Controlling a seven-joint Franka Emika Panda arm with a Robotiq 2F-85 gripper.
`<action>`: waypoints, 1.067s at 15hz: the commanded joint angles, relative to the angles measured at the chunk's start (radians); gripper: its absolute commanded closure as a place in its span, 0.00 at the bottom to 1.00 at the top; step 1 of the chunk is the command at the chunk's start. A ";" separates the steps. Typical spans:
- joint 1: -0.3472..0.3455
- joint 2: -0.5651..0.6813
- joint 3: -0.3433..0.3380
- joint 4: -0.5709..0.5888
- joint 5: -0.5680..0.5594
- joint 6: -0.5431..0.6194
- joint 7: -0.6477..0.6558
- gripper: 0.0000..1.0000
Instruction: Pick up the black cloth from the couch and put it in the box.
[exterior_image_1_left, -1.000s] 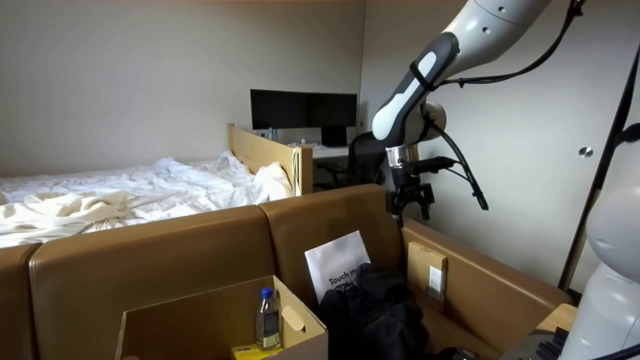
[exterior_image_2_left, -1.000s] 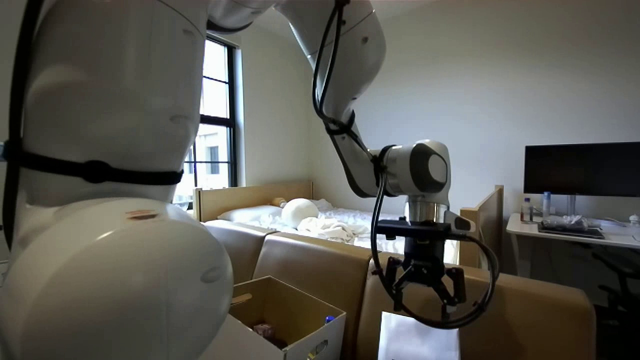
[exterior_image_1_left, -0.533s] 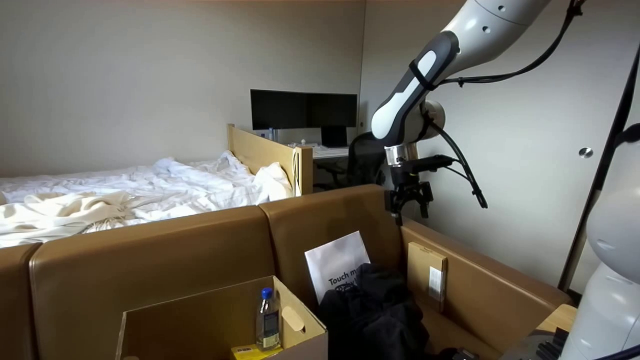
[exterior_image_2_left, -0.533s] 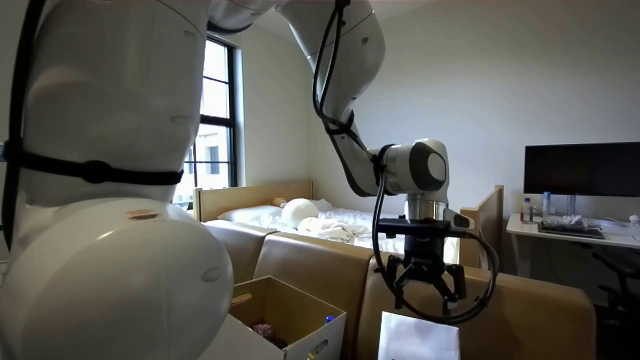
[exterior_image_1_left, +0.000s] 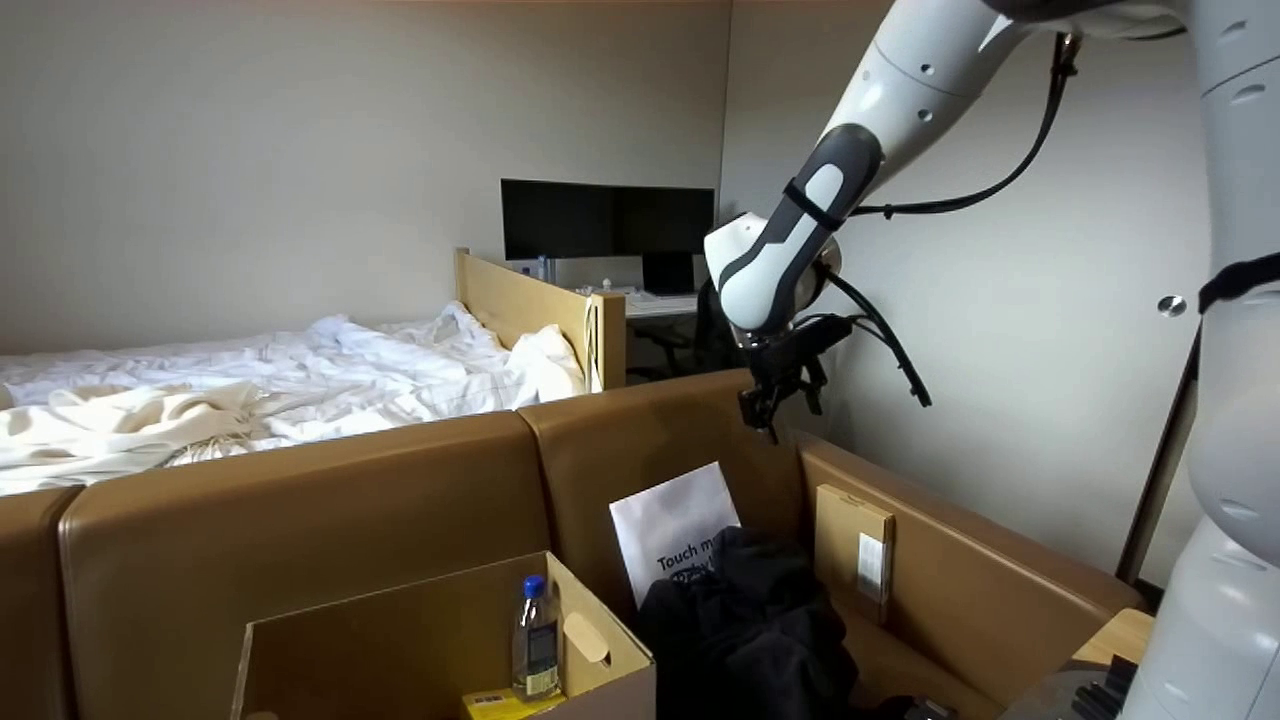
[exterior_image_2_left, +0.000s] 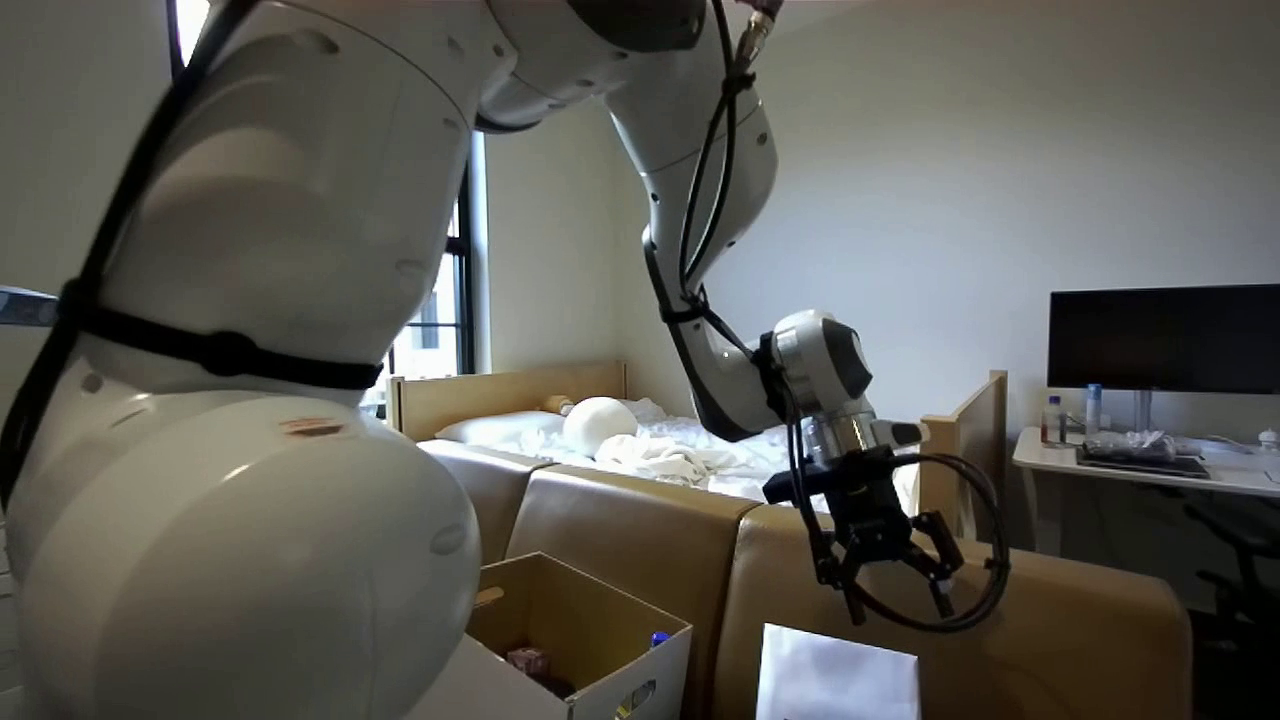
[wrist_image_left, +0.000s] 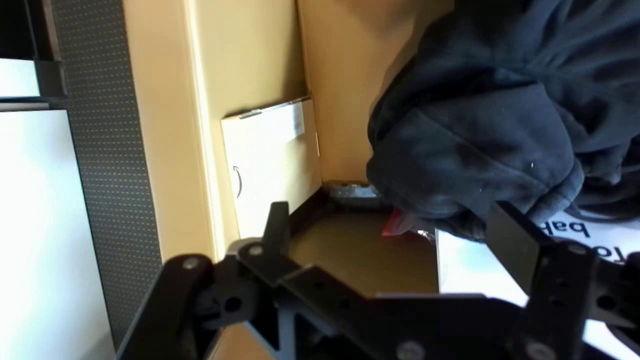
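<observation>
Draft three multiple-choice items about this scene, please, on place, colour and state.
1. The black cloth lies on:
A) the bed
B) the couch
C) the desk

2. What colour is the cap of the bottle in the box?
A) blue
B) red
C) green

3. The gripper is:
A) shut on the black cloth
B) shut and empty
C) open

1 B: an exterior view shows it heaped there.
2 A: the cap is blue in both exterior views.
3 C: in the wrist view its fingers stand wide apart.
</observation>
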 joint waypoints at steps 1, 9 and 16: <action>0.005 0.161 -0.010 0.050 0.061 0.163 0.086 0.00; 0.067 0.450 0.004 0.088 0.295 0.322 0.049 0.00; 0.228 0.648 -0.117 0.213 0.263 0.309 0.093 0.00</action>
